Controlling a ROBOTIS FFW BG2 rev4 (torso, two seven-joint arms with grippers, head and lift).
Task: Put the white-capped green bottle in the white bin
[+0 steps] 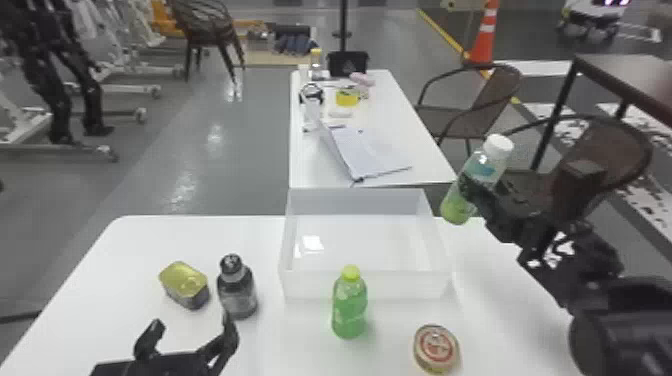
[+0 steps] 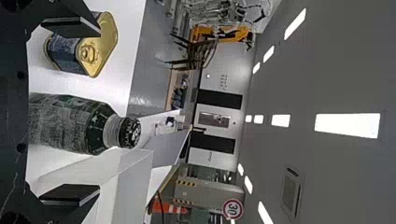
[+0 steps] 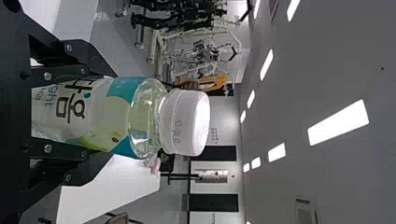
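Note:
In the head view my right gripper [image 1: 482, 197] is shut on the white-capped green bottle [image 1: 456, 204], which leans a little and hangs in the air just right of the white bin [image 1: 366, 285]. The right wrist view shows the bottle [image 3: 109, 116] between the fingers of the right gripper [image 3: 88, 116], white cap away from the palm. At the head view's bottom left, my left gripper [image 1: 187, 340] stands open, with nothing held. In the left wrist view, the left gripper [image 2: 70, 116] has its fingers wide apart, a dark bottle [image 2: 70, 122] beyond them.
A green bottle with a yellow-green cap [image 1: 350, 305] stands in front of the bin. A round tin [image 1: 436, 348] is at front right. Left of the bin are a dark bottle [image 1: 237, 290] and a gold-topped can [image 1: 184, 284]. A second table [image 1: 425, 155] lies behind.

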